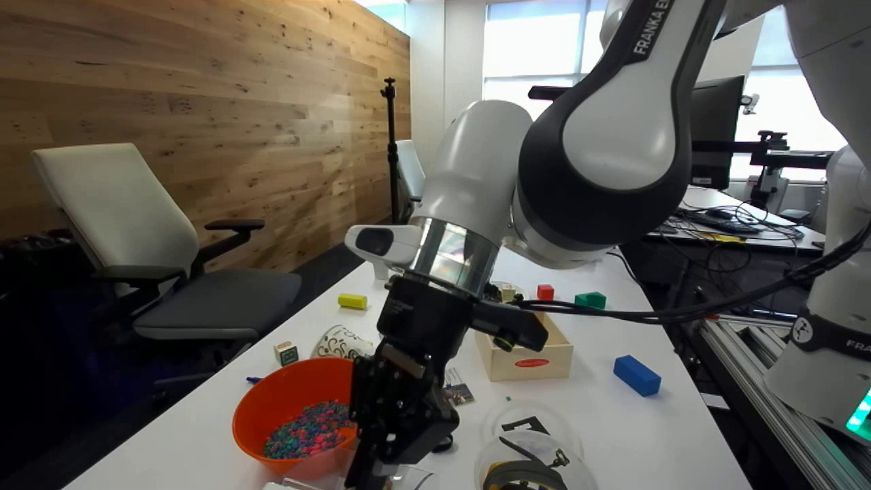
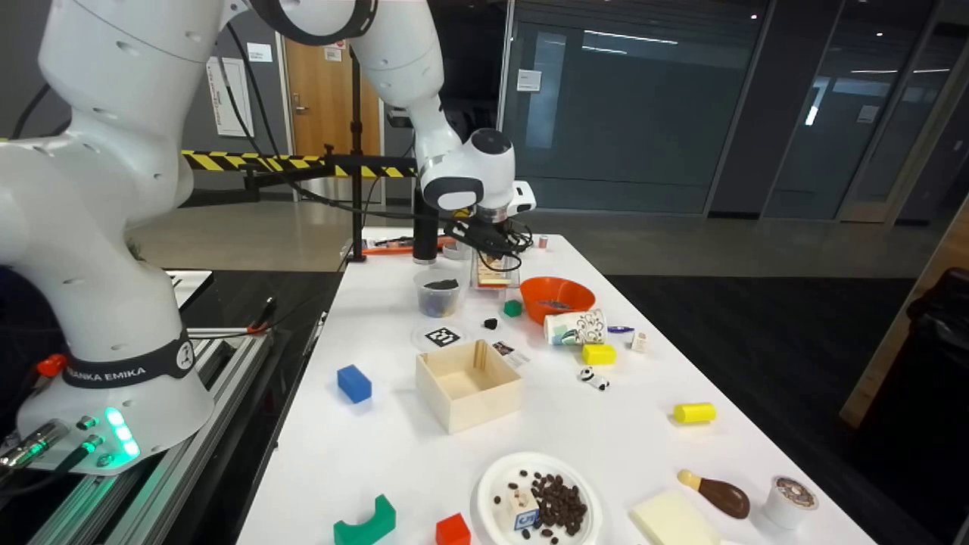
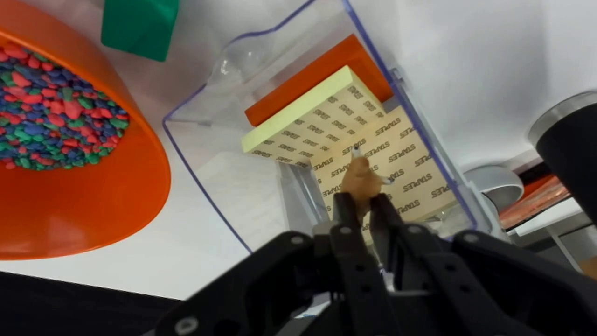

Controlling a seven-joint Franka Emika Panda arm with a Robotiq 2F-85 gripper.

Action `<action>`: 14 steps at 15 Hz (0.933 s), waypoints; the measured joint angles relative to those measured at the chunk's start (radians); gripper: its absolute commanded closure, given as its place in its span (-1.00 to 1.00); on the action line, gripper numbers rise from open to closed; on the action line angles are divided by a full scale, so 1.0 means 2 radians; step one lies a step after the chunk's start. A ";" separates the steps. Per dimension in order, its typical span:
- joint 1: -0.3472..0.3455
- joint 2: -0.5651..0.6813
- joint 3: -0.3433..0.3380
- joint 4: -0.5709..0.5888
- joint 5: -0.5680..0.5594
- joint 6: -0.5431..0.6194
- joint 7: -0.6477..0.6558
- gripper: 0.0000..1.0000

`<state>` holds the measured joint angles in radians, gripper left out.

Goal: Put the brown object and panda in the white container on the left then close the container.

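In the wrist view my gripper (image 3: 362,199) is shut on the brown object (image 3: 361,179), a small figure with pale, dark-tipped ends. It hangs over the inside of the container (image 3: 428,140), a clear and pale box with blue edges. Yellow note pads (image 3: 392,154) lie in that box, and its top stands uncovered above them. Whether the figure touches the pads, I cannot tell. The black-and-white panda (image 2: 594,378) lies on the table beside the wooden box, away from the gripper. Cables partly hide the gripper in an exterior view.
An orange bowl (image 3: 88,200) of coloured pebbles and a green block (image 3: 140,28) stand beside the container. A black flask (image 3: 569,154) rises on its opposite side. Farther along are a clear tub (image 2: 437,291), a tipped cup (image 2: 575,328) and a wooden box (image 2: 484,409).
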<state>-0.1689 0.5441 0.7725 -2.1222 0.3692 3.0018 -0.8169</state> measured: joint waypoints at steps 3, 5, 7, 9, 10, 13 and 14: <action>-0.014 0.016 0.011 0.000 -0.016 0.006 0.003 -0.33; -0.023 0.014 0.014 0.000 -0.029 0.007 0.007 -0.61; -0.033 0.008 0.018 0.000 -0.043 0.013 0.009 -0.90; -0.037 -0.006 0.016 -0.001 -0.061 0.018 0.015 -1.00; -0.037 -0.016 0.010 -0.004 -0.071 0.020 0.021 -1.00; -0.023 -0.060 -0.028 -0.016 -0.100 0.026 0.049 -1.00; -0.011 -0.077 -0.052 -0.021 -0.109 0.028 0.066 -1.00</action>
<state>-0.1908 0.3906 0.6692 -2.1636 0.1504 3.0587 -0.6851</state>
